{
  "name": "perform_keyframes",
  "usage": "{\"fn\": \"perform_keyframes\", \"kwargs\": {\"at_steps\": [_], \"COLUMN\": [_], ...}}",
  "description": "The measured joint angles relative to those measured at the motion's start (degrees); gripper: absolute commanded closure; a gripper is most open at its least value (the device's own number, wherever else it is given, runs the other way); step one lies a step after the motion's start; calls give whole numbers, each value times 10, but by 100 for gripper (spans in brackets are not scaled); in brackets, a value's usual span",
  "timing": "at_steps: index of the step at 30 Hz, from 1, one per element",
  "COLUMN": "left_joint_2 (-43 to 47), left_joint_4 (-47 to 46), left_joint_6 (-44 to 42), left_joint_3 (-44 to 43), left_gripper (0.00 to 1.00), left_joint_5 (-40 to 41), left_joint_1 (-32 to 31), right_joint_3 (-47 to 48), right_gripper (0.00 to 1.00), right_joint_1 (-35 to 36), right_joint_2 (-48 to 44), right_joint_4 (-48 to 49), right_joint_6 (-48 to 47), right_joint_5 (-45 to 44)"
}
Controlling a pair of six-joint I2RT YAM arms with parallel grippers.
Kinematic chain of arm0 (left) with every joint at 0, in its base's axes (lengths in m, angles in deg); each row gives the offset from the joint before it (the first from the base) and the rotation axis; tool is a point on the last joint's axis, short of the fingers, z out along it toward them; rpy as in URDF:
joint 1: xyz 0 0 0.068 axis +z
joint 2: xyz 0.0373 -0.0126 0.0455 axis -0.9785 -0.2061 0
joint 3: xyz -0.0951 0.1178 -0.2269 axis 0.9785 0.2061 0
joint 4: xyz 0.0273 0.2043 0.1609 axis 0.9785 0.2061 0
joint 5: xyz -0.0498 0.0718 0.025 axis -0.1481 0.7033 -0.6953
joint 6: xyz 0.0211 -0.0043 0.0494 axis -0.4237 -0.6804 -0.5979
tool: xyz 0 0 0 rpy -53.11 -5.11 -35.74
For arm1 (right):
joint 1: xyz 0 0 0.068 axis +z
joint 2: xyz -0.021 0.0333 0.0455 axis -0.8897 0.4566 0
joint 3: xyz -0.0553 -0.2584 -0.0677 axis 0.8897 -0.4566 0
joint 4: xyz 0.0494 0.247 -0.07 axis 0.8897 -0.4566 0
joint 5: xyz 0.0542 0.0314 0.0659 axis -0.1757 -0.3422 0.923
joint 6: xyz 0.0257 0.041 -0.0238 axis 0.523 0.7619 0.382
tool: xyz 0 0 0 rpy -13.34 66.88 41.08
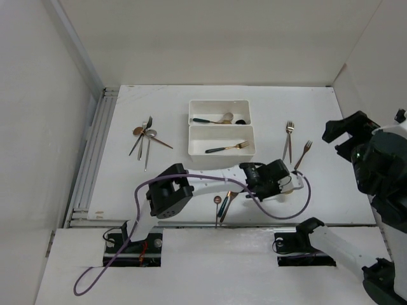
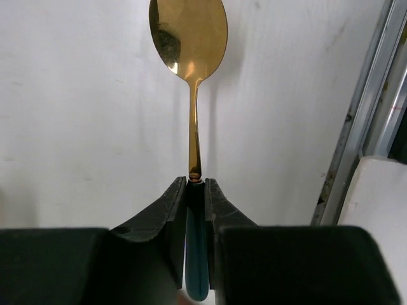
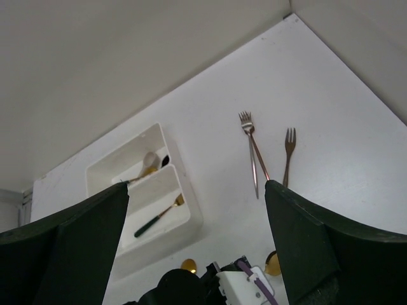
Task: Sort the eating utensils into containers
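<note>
**Desk:** Between the fingers of the left gripper (image 2: 196, 190), what shows?

**Photographer:** A slim gold spoon with dark green handle (image 2: 189, 38), clamped by that handle, bowl pointing ahead. The right gripper (image 3: 197, 185) gapes wide, with two white rectangular plastic bins (image 3: 162, 187) ahead and below it.

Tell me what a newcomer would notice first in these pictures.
First, the gold spoon filling the left wrist view, its dark green handle clamped in the left gripper. Next, the two white bins at the centre of the table, the near one holding a gold fork. The right gripper hangs open, high at the right.
</note>
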Motion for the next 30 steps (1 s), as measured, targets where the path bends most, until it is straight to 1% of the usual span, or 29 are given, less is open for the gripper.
{"fn": "perform_keyframes", "kwargs": {"at_steps": [5,8,12,19,22,26,30], "left_joint_2": [46,74,96,89,70,38,5], "left_joint_4": [23,24,5,-55,-84,-115,-132], "left_joint_6": [-17,-24,-59,-181,-220,-261,-290], "left_joint_3": [-67,-113,-154,-157,-157,-137,-119], "left_gripper": [100,100,100,100,100,100,100], "left_joint_5": [9,9,28,68,69,56,44], "left_joint_1": [26,49,109,263,314,348,352], "right_joint_3": [76,86,80,43,31,2,-49], "right_gripper": [8,8,8,8,8,7,5], "right_joint_1": [0,0,0,0,0,0,-5], "right_joint_2": [77,100,111,115,126,142,164], "right_joint_4": [41,65,98,164,181,200,202], "right_joint_6": [-19,-30,-37,-42,-42,-43,-42], "right_joint_5": [-6,-9,-8,1,3,3,14]}}
